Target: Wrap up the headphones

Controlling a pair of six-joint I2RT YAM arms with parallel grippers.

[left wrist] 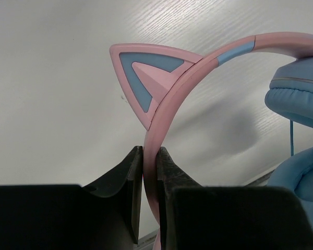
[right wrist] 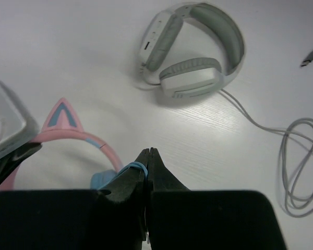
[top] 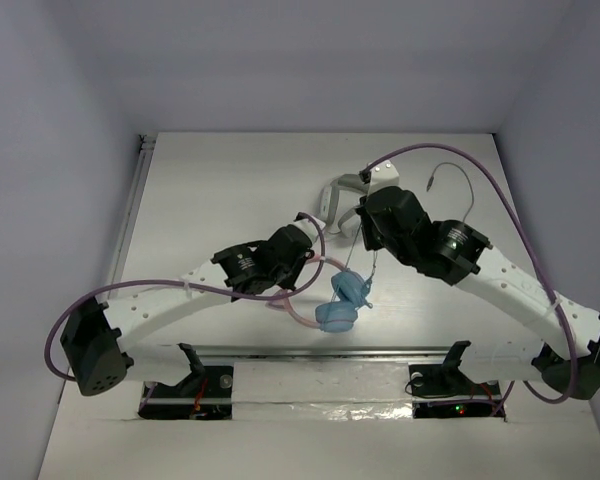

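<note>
The headphones have light-blue ear cups (top: 342,303) and a pink headband (top: 292,314) and are held off the table. My left gripper (left wrist: 150,165) is shut on the headband just below a cat ear (left wrist: 146,75); the ear cups (left wrist: 298,96) hang at the right of that view. In the top view the left gripper (top: 310,264) is left of the cups. My right gripper (right wrist: 151,155) is shut on the thin light-blue cable (right wrist: 131,168), which loops over its left finger. It is above and right of the cups (top: 364,236).
White-and-grey headphones (right wrist: 190,52) lie on the table beyond the right gripper, also in the top view (top: 338,196). Their grey cable (right wrist: 302,156) coils at the right, with a plug (right wrist: 311,54) at its end. White walls enclose the table.
</note>
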